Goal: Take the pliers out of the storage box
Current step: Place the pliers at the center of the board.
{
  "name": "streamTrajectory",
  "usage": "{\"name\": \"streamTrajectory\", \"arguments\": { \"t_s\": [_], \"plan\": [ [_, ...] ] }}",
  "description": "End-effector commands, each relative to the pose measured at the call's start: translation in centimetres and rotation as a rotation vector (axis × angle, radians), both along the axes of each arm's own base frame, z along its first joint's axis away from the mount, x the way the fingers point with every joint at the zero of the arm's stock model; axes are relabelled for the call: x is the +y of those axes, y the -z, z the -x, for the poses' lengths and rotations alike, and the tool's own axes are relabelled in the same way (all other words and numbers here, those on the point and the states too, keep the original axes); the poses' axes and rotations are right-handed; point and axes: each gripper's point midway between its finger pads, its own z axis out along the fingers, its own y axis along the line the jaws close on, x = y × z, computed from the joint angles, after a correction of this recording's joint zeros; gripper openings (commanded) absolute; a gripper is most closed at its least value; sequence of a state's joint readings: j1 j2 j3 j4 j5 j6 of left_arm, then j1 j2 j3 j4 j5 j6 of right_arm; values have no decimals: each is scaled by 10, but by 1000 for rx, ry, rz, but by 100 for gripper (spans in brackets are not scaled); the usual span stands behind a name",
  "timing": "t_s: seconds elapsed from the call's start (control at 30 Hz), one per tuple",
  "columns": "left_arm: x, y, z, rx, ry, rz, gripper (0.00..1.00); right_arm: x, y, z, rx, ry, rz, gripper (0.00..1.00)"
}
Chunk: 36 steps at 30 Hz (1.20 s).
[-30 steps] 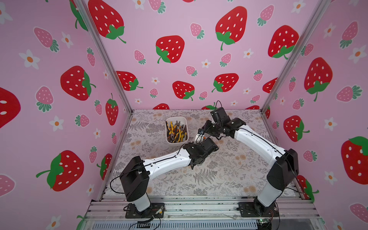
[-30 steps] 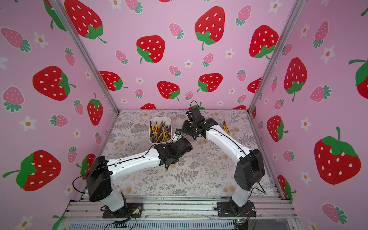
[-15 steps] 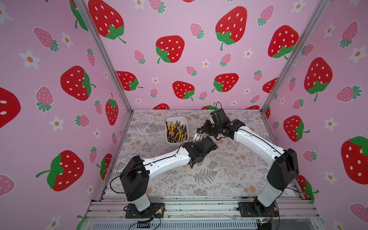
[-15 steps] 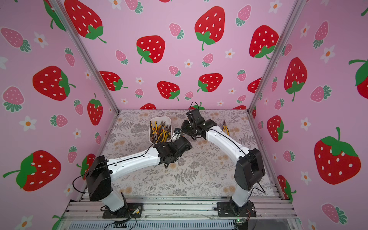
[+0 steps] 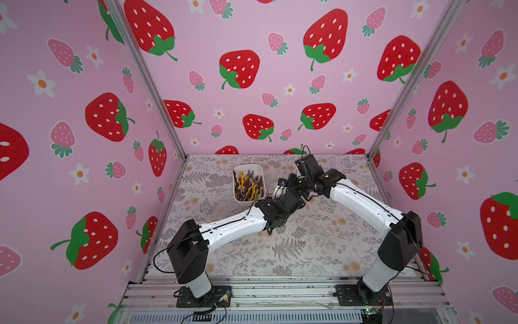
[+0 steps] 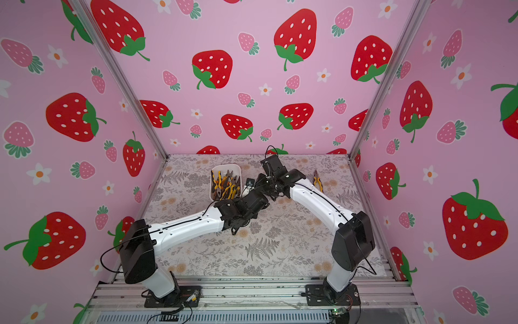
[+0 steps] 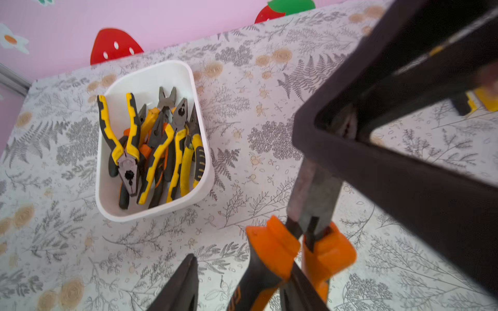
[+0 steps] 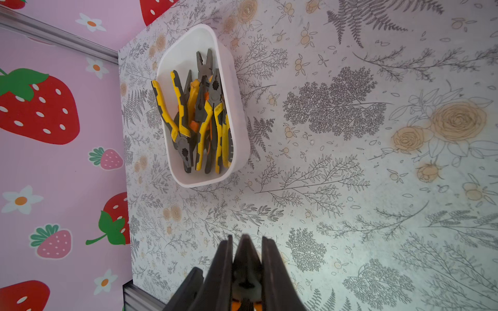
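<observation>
**Mid-air: right gripper (image 8: 247, 239) clamped on pliers head, left gripper (image 7: 249, 272) parted**

The right gripper is clenched on the metal head of the held pliers (image 7: 272, 249). In the right wrist view the head tip pokes out between its two fingers (image 8: 223, 269). The held pliers are off the table (image 7: 269, 80), with the orange-and-black handles pointing toward the left gripper.

The left gripper is parted. One finger (image 7: 186, 285) stands clear of the near handle with a visible gap. Its other finger is hidden behind the handles, so contact there can't be told.

Both grippers meet above the mid-rear table, just right of the box (image 5: 248, 167). The box is white and sits upright on the table, rear left of centre, in both top views (image 6: 226, 167).

Inside it is a pile of pliers (image 7: 151, 150), mostly yellow-and-black with some orange underneath. They overlap, with heads pointing both ways, and the exact count is unclear.

The lone pliers (image 6: 317, 181) lie flat on the table at far right rear, well apart from the box. They show in a top view.
</observation>
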<state>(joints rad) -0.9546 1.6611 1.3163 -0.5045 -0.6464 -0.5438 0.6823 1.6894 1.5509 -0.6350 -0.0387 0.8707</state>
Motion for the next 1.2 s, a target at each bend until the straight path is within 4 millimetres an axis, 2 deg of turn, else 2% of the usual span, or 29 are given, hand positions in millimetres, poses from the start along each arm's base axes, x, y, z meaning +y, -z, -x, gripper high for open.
{"name": "streamTrajectory", "arguments": {
  "t_s": [0.0, 0.17, 0.43, 0.6, 0.73, 0.93, 1.17],
  "plan": [
    [1, -24, -7, -68, -13, 66, 54, -13, -14, 11, -10, -28, 40, 0],
    [7, -32, 3, -60, -3, 109, 54, -35, -11, 6, -29, -1, 114, 0],
    [25, -48, 27, -53, 24, 205, 56, -107, -3, -21, -28, 92, 200, 0],
    [18, -44, 40, -39, 116, 272, 57, -147, 0, -35, -10, 135, 236, 0],
    [27, -33, 41, -14, 91, 242, 57, -172, 2, -56, -2, 149, 269, 0],
    [33, -20, 41, 6, 77, 239, 58, -182, 22, -101, 25, 13, 400, 0],
    [25, 1, 34, 64, 118, 246, 57, -196, 54, -154, 38, -89, 486, 0]
  ]
}}
